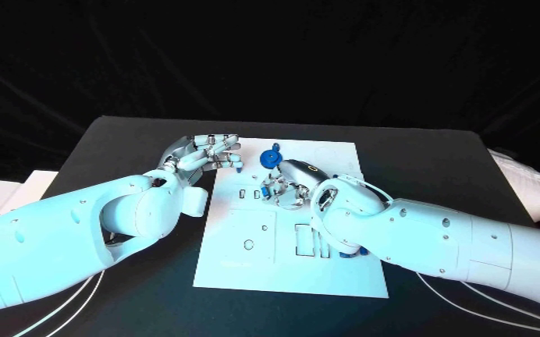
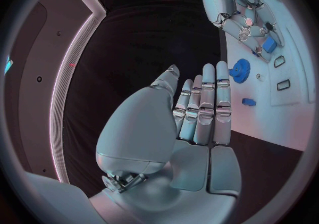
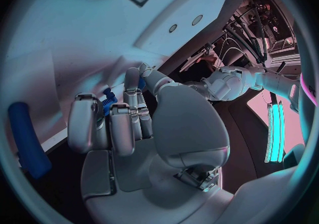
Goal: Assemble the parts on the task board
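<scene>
Right hand [image 1: 295, 183] pinches a small blue part [image 3: 109, 99] over the task board [image 1: 338, 157], so I lower it slowly, while my left hand [image 1: 206, 152] waits empty, fingers straight.

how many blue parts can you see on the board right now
3 at least: a round gear near the board's far edge, a small block beside it, and one held in the right hand. Others may be hidden under that hand.

Faint marking on the task board [image 1: 231, 263] seems unreadable.
</scene>
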Robot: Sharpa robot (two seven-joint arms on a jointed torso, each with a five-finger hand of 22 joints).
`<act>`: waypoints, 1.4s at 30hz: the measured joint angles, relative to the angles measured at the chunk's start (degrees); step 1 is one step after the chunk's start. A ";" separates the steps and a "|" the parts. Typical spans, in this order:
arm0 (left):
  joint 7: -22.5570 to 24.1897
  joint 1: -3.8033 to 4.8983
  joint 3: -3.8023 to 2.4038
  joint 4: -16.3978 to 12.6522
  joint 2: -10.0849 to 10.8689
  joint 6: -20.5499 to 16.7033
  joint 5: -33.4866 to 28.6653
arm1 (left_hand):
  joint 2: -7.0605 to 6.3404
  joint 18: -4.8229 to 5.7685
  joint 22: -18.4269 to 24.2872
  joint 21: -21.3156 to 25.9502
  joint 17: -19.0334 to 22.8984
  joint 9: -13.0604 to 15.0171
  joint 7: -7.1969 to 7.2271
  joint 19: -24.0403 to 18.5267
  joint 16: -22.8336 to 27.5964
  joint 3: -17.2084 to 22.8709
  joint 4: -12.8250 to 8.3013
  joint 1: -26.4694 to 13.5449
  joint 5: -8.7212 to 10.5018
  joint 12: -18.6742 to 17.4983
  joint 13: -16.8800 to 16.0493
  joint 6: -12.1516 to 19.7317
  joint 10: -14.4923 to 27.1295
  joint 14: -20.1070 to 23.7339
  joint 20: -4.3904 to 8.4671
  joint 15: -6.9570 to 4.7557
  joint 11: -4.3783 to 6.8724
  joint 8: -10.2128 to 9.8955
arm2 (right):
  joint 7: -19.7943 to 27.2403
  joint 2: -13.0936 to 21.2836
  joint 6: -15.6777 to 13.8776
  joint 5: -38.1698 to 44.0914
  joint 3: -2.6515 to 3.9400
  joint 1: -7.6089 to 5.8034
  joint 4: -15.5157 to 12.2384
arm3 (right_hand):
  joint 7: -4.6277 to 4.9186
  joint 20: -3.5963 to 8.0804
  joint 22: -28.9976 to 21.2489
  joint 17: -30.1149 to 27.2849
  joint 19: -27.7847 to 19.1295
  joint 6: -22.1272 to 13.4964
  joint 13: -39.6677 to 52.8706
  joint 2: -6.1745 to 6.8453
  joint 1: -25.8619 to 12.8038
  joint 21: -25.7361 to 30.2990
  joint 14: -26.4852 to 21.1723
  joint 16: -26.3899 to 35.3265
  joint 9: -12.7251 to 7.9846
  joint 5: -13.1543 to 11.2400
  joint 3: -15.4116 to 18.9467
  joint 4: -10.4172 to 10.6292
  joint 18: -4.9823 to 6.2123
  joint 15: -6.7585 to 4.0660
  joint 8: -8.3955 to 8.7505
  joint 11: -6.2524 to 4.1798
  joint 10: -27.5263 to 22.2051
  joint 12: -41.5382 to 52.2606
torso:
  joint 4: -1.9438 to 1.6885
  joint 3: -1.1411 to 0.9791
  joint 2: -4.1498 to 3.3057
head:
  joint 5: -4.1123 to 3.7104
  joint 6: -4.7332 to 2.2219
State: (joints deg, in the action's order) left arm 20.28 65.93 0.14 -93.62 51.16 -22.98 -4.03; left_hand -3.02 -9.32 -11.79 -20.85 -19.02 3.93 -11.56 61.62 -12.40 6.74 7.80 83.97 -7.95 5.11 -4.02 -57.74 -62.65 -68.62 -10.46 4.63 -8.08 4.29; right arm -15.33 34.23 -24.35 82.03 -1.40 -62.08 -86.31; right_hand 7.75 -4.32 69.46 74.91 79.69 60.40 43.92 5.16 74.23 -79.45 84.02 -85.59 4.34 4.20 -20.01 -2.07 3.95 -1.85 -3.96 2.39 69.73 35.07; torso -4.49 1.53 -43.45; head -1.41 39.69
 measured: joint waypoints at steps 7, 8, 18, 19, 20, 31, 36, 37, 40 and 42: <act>-0.04 0.00 0.01 0.02 0.00 0.00 0.00 | 0.00 0.00 0.00 0.00 0.00 0.00 0.00 0.00 0.00 0.00 0.00 0.00 0.00 0.00 0.00 0.00 0.00 0.00 0.00 0.00 0.00 0.00 | -0.44 0.00 0.20 0.31 0.00 0.00 0.00 | 0.00 0.00 0.08 0.00 0.00 0.00 2.55 -0.01 -0.01 0.00 0.00 0.00 0.00 0.00 0.16 -0.16 0.00 0.00 0.00 0.13 0.67 2.80 | -0.01 0.01 0.01 | -0.03 0.09; -0.04 0.00 0.01 0.02 0.00 0.00 0.00 | 0.00 0.00 0.00 0.00 0.00 0.00 0.00 0.00 0.00 0.00 0.00 0.00 0.00 0.00 0.00 0.00 0.00 0.00 0.00 0.00 0.00 0.00 | -0.48 0.00 0.21 0.35 0.00 0.00 0.00 | 0.00 0.00 0.08 0.00 0.00 0.00 2.77 -0.01 -0.01 0.00 0.00 0.00 -0.04 0.00 0.16 -0.16 0.00 0.00 0.00 0.14 0.67 3.09 | 0.00 0.01 0.01 | -0.03 0.10; -0.10 0.00 0.01 0.05 0.02 0.00 0.00 | 0.00 0.00 0.01 0.00 0.01 0.00 0.00 0.00 0.00 0.00 0.00 0.00 0.00 0.00 0.00 0.00 0.00 0.00 0.00 0.00 0.00 0.00 | -0.87 0.02 0.24 0.71 0.02 -0.02 -0.06 | 0.16 0.00 0.08 0.03 0.00 -0.58 3.47 0.22 -0.24 0.00 0.00 0.00 -0.14 0.00 0.32 -0.32 0.00 0.00 0.00 0.14 0.67 3.69 | -0.02 0.02 0.01 | -0.11 0.18; -0.11 0.00 0.01 0.06 0.02 0.00 0.00 | 0.00 0.00 0.01 0.00 0.01 0.00 0.00 0.00 0.00 0.00 0.00 0.00 0.00 0.00 0.00 0.00 0.00 0.00 0.00 0.00 0.00 0.00 | -0.90 0.02 0.23 0.74 0.02 -0.02 -0.06 | 0.19 0.00 0.08 0.05 0.00 -0.61 3.53 0.22 -0.24 0.00 0.00 0.00 -0.14 0.00 0.33 -0.33 0.00 0.00 0.00 0.14 0.67 3.69 | -0.02 0.03 0.01 | -0.12 0.18; -0.11 0.00 0.01 0.07 0.03 0.01 0.00 | 0.00 0.00 0.01 0.00 0.01 0.00 0.00 0.00 0.00 0.00 0.00 0.00 0.00 0.00 0.00 0.00 0.00 0.00 0.00 0.00 0.00 0.00 | -0.93 0.02 0.23 0.77 0.02 -0.02 -0.07 | 0.20 0.00 0.08 0.04 0.00 -0.62 3.60 0.22 -0.24 0.00 0.00 0.00 -0.14 0.00 0.44 -0.44 0.00 0.00 0.00 0.14 0.67 3.69 | -0.02 0.02 0.01 | -0.12 0.18; -0.18 0.00 0.01 0.19 0.02 0.02 -0.01 | 0.00 0.00 0.01 0.00 0.02 0.00 0.00 0.00 0.00 0.00 0.00 0.00 0.00 0.00 0.00 0.00 0.00 0.00 0.00 0.00 0.00 0.00 | -1.02 0.16 0.05 0.95 0.01 0.01 -0.31 | 0.21 0.00 0.07 0.04 0.00 -0.62 5.24 0.22 -0.24 0.00 0.00 0.00 -0.14 0.00 0.47 -0.47 0.00 0.00 0.00 0.14 0.67 5.87 | -0.02 0.02 0.02 | -0.19 0.18; -0.21 0.00 0.01 0.30 -0.06 0.02 -0.01 | 0.00 0.00 0.02 0.00 0.02 0.00 0.00 0.00 0.00 0.00 0.00 0.00 0.00 0.00 0.00 0.00 0.00 0.00 0.00 0.00 0.00 0.00 | -1.01 0.22 -0.09 0.99 0.00 0.02 -0.47 | 0.14 0.00 0.15 0.03 0.00 -0.79 5.99 0.54 -0.56 0.00 0.00 0.00 -0.17 0.29 1.00 -0.48 0.00 0.00 0.00 0.34 0.87 6.65 | -0.02 0.03 0.02 | -0.23 0.18; -0.22 0.00 0.01 0.32 -0.09 0.02 -0.01 | 0.00 0.01 0.02 0.00 0.02 0.00 0.00 0.00 0.00 0.00 0.00 0.00 0.00 0.00 0.00 0.00 0.00 0.00 0.00 0.00 0.00 0.00 | -1.01 0.26 -0.18 1.07 0.00 0.03 -0.58 | 0.18 0.00 0.15 0.03 0.00 -1.22 6.20 0.82 -0.75 0.00 0.00 0.00 -0.23 0.87 1.22 -0.35 0.00 0.00 0.00 0.34 0.87 6.88 | -0.02 0.03 0.02 | -0.23 0.18; -0.24 0.00 0.01 0.38 -0.15 0.03 -0.01 | 0.00 0.00 0.02 0.00 0.02 0.00 0.00 0.00 0.00 0.00 0.00 0.00 0.00 0.00 0.00 0.00 0.00 0.00 0.00 0.00 0.00 0.00 | -1.00 0.43 -0.44 1.47 0.00 0.05 -1.05 | 0.38 0.00 0.13 0.03 0.00 -2.28 6.56 1.50 -0.92 0.00 0.00 0.00 -0.36 2.46 2.24 -0.13 0.00 0.00 0.02 0.61 0.60 7.02 | -0.03 0.03 0.02 | -0.23 0.16; -0.25 0.00 0.01 0.42 -0.17 0.03 -0.01 | 0.00 0.00 0.02 0.00 0.02 0.00 0.00 0.00 0.00 0.00 0.00 0.00 0.00 0.00 0.00 0.00 0.00 0.00 0.00 0.00 0.00 0.00 | -1.00 0.61 -0.63 1.95 0.01 0.06 -1.55 | 0.41 0.00 0.12 0.03 0.00 -2.68 6.70 1.60 -1.01 0.00 0.00 0.00 -0.41 2.90 2.72 -0.12 0.00 0.00 0.22 0.64 0.32 7.31 | -0.04 0.03 0.02 | -0.24 0.13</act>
State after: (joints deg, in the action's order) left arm 20.03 65.93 0.15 -93.20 50.99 -22.95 -4.04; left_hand -3.02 -9.32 -11.77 -20.85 -19.00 3.93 -11.56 61.62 -12.41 6.74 7.80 83.97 -7.95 5.11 -4.02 -57.74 -62.65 -68.62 -10.46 4.63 -8.08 4.29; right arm -16.33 34.84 -24.98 83.98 -1.39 -62.01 -87.86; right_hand 8.16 -4.33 69.58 74.93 79.70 57.72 50.62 6.76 73.22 -79.45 84.02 -85.59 3.93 7.10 -17.28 -2.19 3.95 -1.85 -3.74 3.03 70.05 42.38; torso -4.54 1.56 -43.42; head -1.65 39.82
